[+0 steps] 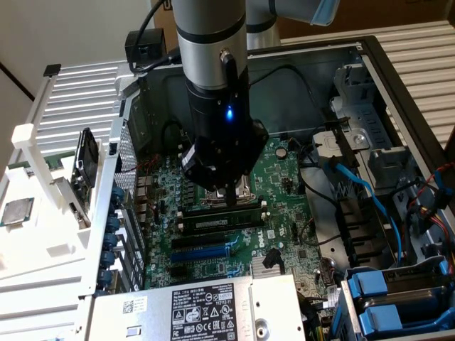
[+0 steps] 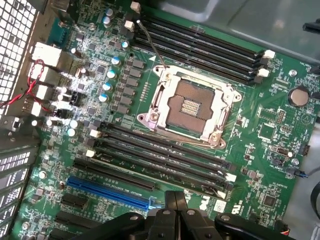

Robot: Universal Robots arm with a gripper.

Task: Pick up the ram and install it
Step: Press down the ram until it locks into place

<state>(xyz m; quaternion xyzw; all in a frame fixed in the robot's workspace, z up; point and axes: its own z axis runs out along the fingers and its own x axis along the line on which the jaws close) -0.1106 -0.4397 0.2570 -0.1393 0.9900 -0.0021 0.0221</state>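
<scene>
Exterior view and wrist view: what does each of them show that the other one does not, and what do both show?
Exterior view only: the grey robot arm, the silver power supply box and the square silver processor chip on the white rack.
Wrist view only: the bare contact field of the open silver-framed processor socket.
Both: the green motherboard, its blue expansion slot and the black gripper, shut. In the exterior view it stands right above the ram, the long stick with a white label.
</scene>
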